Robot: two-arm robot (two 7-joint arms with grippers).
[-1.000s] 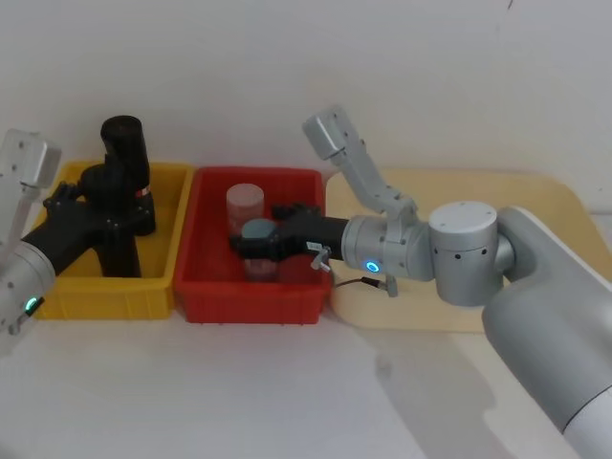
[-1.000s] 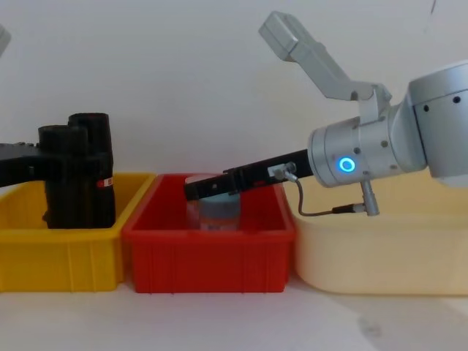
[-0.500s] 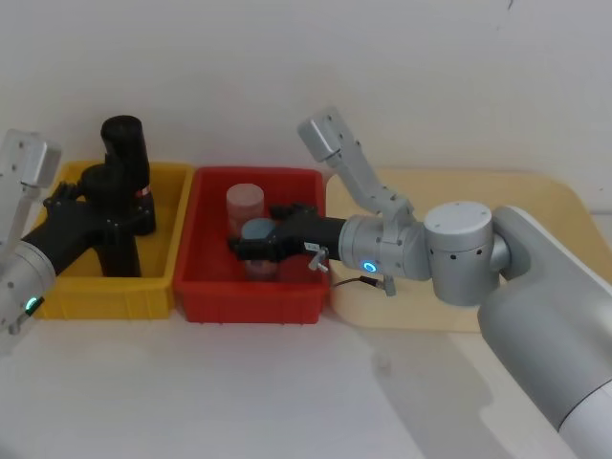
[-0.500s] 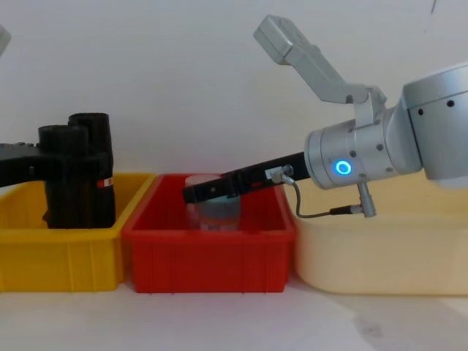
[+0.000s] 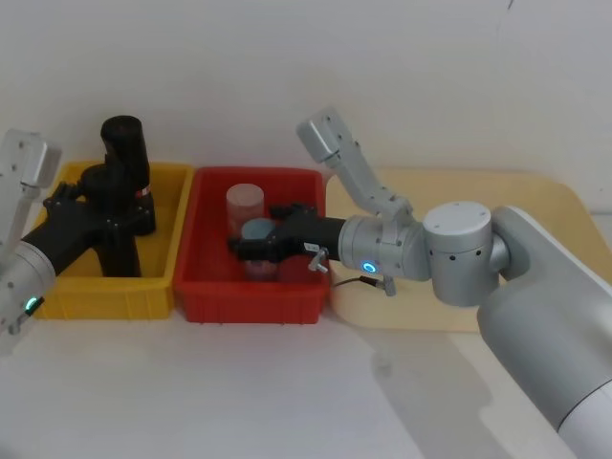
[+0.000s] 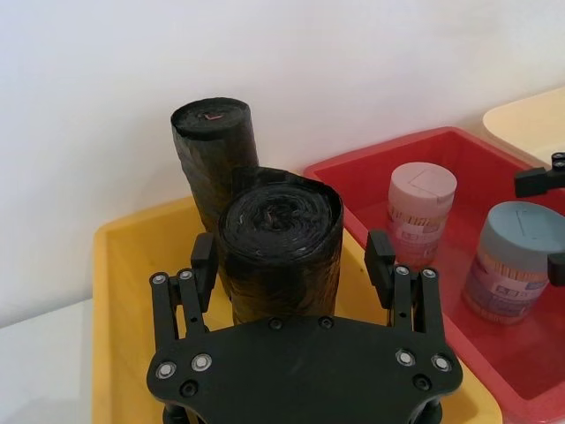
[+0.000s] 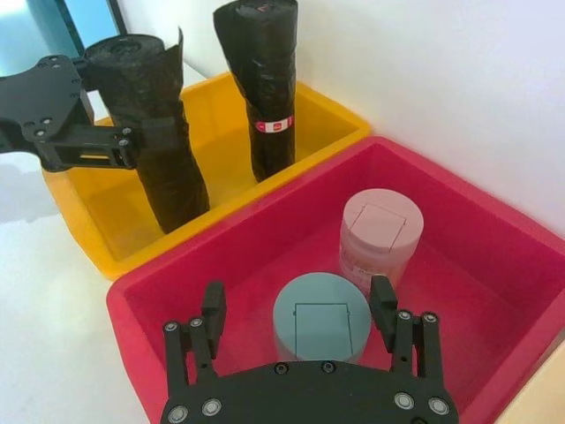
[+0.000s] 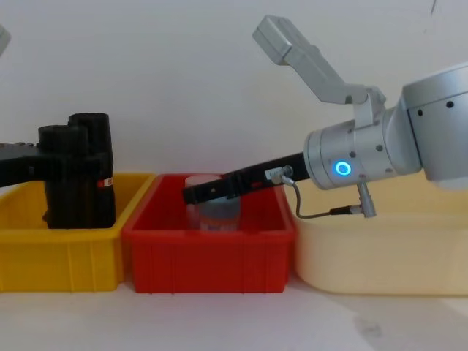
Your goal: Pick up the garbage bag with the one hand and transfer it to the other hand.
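A white desk (image 5: 239,392) carries three containers in a row against a pale wall: a yellow bin (image 5: 105,296) on the robot's left, a red bin (image 5: 249,301) in the middle and a cream tray (image 8: 380,256) on the right.

Two black rolls stand upright in the yellow bin. The garbage bag (image 6: 281,238), a plain matte roll, is the one nearer the robot. Just behind it, closer to the wall, stands a taller labelled roll (image 7: 265,79) with a small red-and-white band low on its side.

The left pincer (image 6: 292,250), on the arm with the green ring (image 5: 32,305), reaches in from the left edge at about the height of the garbage bag's upper part. It is released, with one finger on each side of the roll. In the left wrist view a strip of yellow shows between the roll and one finger. The other finger lies close to the plastic, and contact there cannot be judged. The garbage bag stands on the floor of the bin.

The right pincer (image 7: 297,293), on the arm with the blue ring (image 8: 341,167) and a thin cable (image 8: 322,213), stretches leftward over the red bin. It is also released, its fingers spread above a grey-blue lidded jar (image 7: 320,329) that stands in that bin. A pink lidded jar (image 7: 380,231) stands just beside the grey-blue one, nearer the wall.
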